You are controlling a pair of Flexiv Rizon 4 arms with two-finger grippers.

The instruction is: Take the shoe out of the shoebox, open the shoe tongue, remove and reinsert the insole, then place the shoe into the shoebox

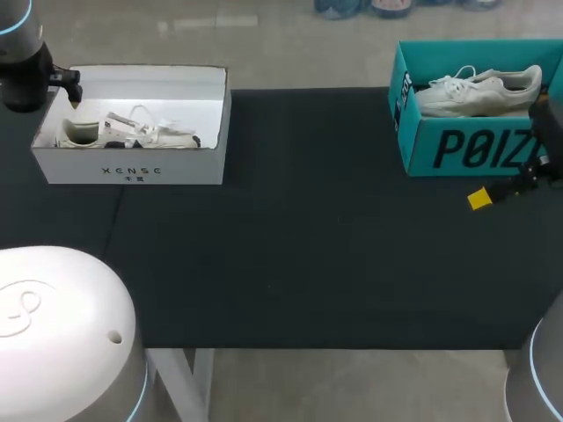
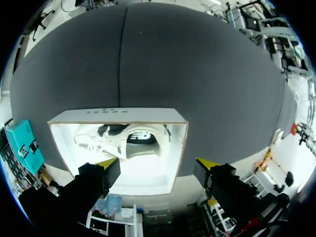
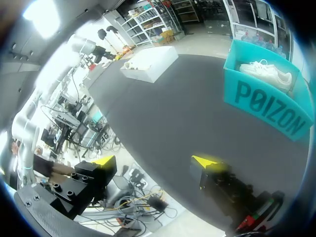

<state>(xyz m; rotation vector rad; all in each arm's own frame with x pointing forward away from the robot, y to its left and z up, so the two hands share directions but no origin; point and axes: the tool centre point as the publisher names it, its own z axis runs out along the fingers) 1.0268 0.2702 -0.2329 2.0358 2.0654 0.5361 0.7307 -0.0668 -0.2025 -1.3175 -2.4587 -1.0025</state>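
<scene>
Jaws stood open on both arms.
My left gripper (image 2: 157, 164) hung over the white shoebox (image 1: 132, 171) at the table's far left corner, shoe (image 1: 132, 132) inside; my right gripper (image 3: 154, 161) sat near the teal shoebox (image 1: 457, 149) at the far right corner.

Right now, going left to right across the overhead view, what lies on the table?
white shoebox holding a grey-and-white shoe → bare black tabletop → teal shoebox holding a white shoe

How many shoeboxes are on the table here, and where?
2. A white shoebox sits at the far left of the table, holding a grey-and-white shoe; a teal shoebox sits at the far right, holding a white shoe. No other seems hidden.
</scene>
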